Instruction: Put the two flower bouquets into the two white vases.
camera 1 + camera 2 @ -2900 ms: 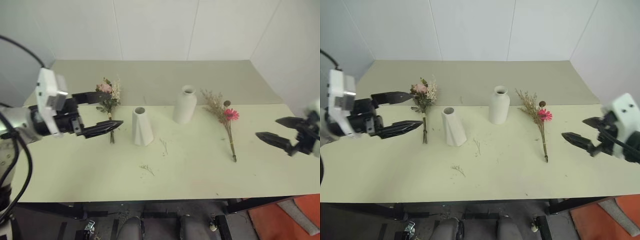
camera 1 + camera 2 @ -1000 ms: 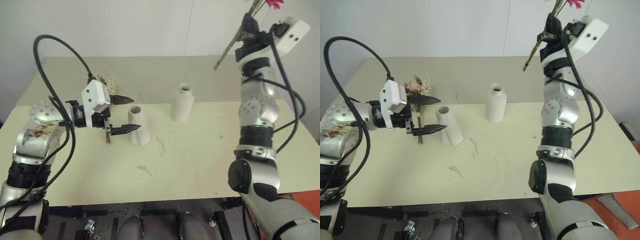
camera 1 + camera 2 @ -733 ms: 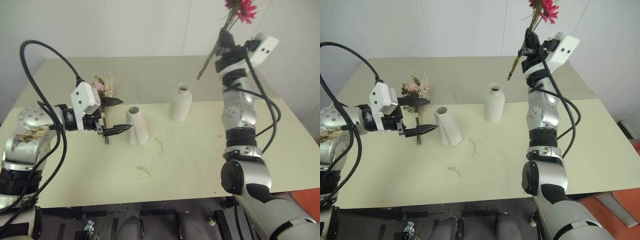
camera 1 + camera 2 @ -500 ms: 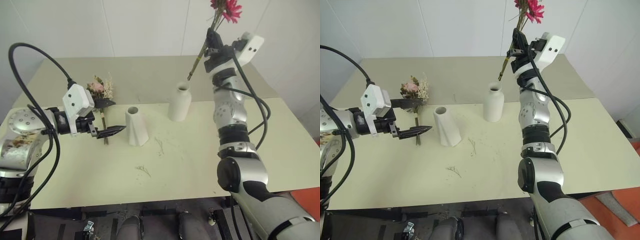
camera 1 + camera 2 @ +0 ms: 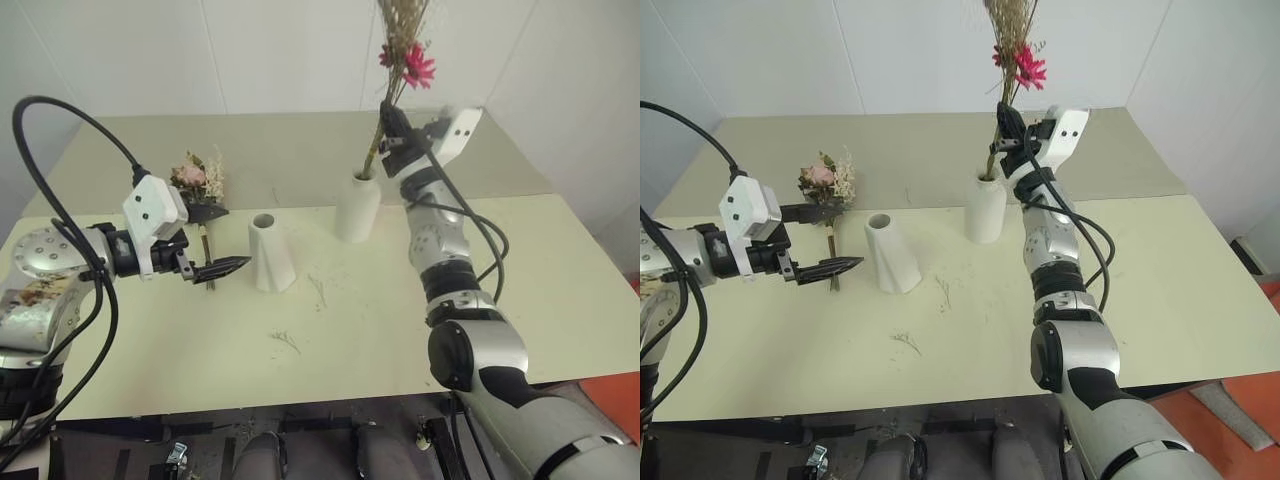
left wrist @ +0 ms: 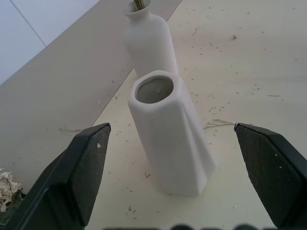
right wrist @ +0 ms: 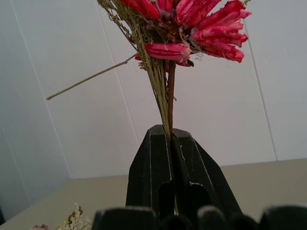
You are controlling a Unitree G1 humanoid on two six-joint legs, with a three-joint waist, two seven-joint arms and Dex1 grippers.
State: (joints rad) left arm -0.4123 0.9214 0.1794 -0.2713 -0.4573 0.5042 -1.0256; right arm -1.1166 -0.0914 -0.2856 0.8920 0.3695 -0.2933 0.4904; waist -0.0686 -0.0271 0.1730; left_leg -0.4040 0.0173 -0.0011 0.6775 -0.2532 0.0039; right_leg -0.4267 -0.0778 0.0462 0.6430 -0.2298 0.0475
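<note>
Head views: daisy bouquet (image 5: 400, 60) stems enter tall vase (image 5: 357, 206), pinched by right gripper (image 5: 385, 125); left gripper (image 5: 222, 240) spread.

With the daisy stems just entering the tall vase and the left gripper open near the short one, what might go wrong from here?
1. The right gripper is shut on the sparse magenta daisy bouquet, whose stem ends sit at the narrow mouth of the tall rounded white vase; a sideways pull may tip the vase.
2. The open left gripper is close beside the short faceted white vase; reaching for the pink rose bouquet may knock it.
</note>
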